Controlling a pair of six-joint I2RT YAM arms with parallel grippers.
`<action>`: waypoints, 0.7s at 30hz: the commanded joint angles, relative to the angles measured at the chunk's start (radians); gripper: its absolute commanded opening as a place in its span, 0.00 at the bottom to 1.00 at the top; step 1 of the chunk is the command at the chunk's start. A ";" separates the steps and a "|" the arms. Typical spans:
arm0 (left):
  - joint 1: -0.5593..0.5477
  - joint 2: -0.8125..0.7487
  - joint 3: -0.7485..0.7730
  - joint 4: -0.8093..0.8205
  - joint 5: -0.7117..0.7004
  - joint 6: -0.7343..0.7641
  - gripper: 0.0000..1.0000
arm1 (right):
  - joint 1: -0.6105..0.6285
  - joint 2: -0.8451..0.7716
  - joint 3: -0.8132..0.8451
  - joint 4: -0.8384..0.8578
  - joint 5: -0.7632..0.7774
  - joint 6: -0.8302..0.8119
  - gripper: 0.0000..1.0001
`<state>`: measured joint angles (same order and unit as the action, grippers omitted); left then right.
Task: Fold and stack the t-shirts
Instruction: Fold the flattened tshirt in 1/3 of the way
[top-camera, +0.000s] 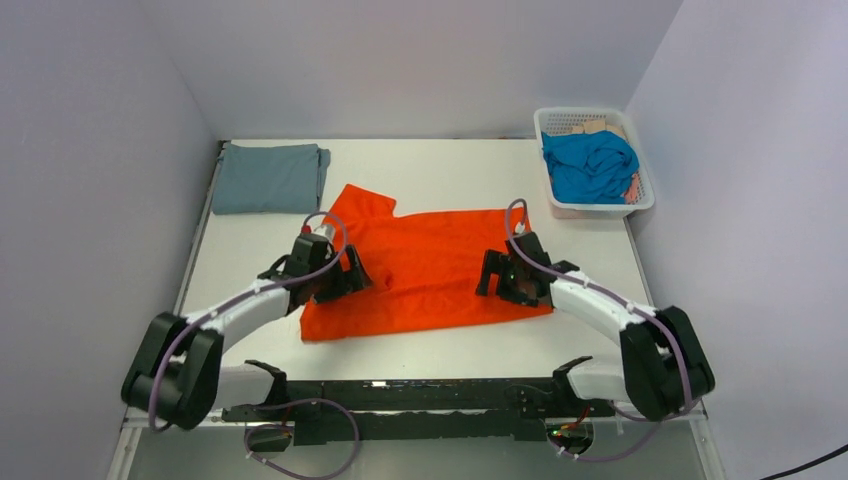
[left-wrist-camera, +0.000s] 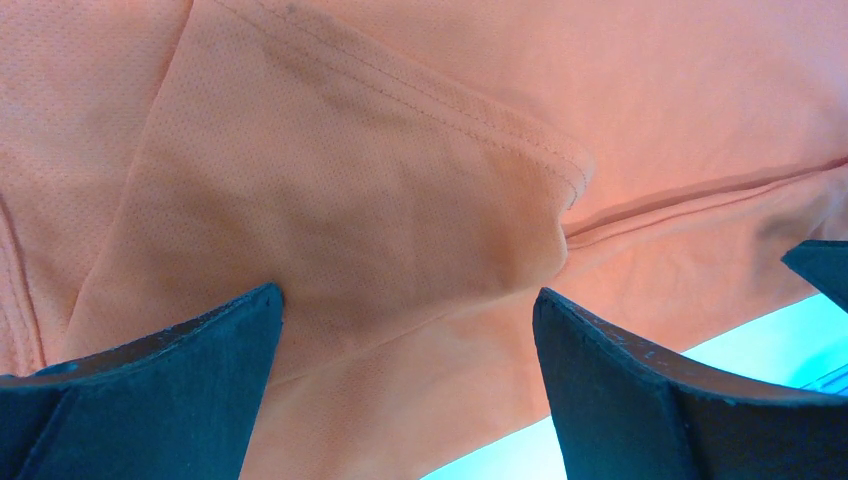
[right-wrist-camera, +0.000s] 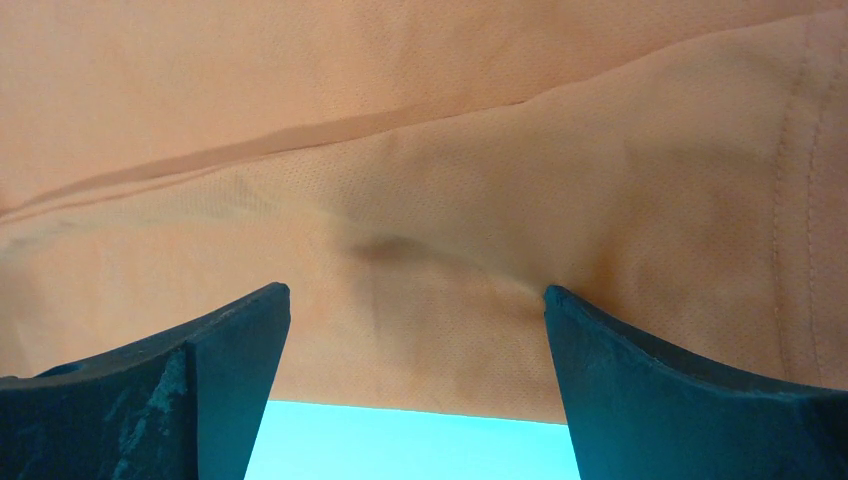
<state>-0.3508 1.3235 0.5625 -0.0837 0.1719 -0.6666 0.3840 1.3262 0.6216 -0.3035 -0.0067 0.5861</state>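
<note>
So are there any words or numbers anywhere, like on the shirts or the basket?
No text can be read in any view.
Orange shirt: plain, no print.
Grey-blue shirt: plain, no print showing.
Turquoise shirt: bunched up, no print showing.
White basket: no label visible.

A white table (top-camera: 440, 170) with a flat, matte top stands in a narrow booth. Plain pale lilac-grey walls close it in on three sides: a back wall (top-camera: 420, 60), a left wall (top-camera: 90, 180) and a right wall (top-camera: 760, 150), all bare. The light is soft and even, casting only faint shadows on the tabletop. A black cable (top-camera: 805, 465) crosses the lower right corner.
</note>
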 joint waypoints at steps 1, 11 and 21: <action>-0.052 -0.147 -0.106 -0.236 -0.115 -0.082 0.99 | 0.058 -0.138 -0.078 -0.166 0.004 0.110 1.00; -0.058 -0.316 -0.117 -0.310 -0.113 -0.062 0.99 | 0.099 -0.352 -0.168 -0.210 -0.098 0.224 1.00; -0.058 -0.361 0.107 -0.320 -0.236 0.023 0.99 | 0.101 -0.374 -0.056 -0.233 -0.023 0.154 1.00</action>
<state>-0.4065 0.9798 0.5236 -0.4366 0.0326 -0.6987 0.4812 0.9810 0.4587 -0.5293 -0.0837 0.7753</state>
